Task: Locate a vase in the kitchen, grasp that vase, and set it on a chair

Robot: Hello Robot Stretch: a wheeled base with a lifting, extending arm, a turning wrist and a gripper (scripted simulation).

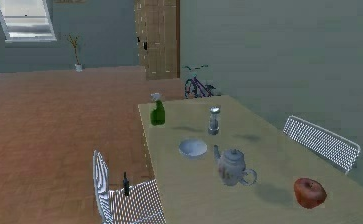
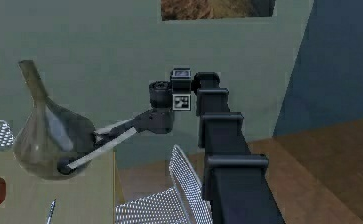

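Arm (image 2: 229, 150) reaches out; gripper (image 2: 77, 158) holds a tilted vase (image 2: 39, 125) above the table (image 2: 89, 200), white chair (image 2: 174, 192) just beside.

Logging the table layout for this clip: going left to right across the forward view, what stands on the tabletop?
green bottle → pale bowl → shaker → grey teapot → red round thing

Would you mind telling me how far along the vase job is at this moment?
Done: the vase is found. In hand: the gripper is at the tilted vase by the table; whether it holds it, I cannot tell. Left: setting it on a chair.
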